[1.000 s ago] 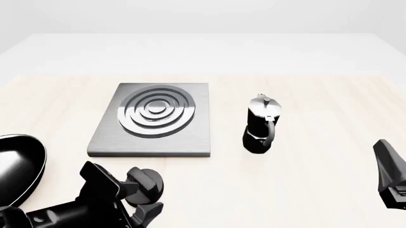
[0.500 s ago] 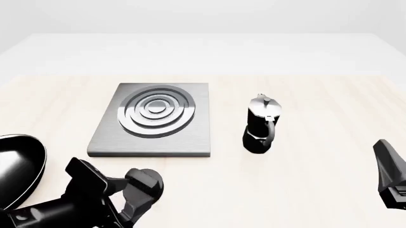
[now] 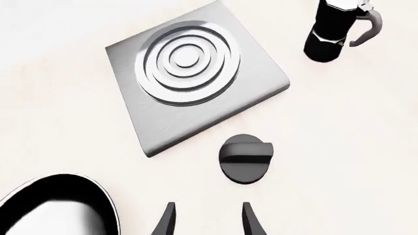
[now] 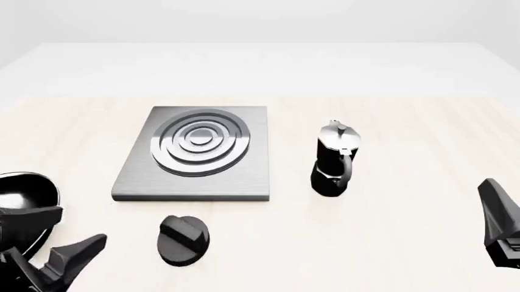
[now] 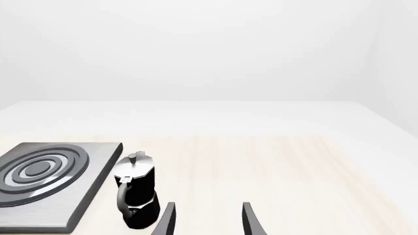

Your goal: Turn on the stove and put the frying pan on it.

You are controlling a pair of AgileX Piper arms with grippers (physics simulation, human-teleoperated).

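Bright, even, diffuse light fills the scene; no single lamp shows itself, and the white backdrop washes toward overexposure at twelve o'clock in the front view. Shadows are faint: only a soft dark rim hugs the stove (image 4: 195,155) along its near edge and under the knob (image 4: 182,240). The frying pan (image 3: 62,208) carries a broad white sheen inside its bowl, and the moka pot (image 4: 335,159) shows small bright glints on its lid. Everything renders sharp, without blur or grain. Straight edges stay straight toward the borders; the pale wood table (image 4: 406,140) looks slightly bleached.
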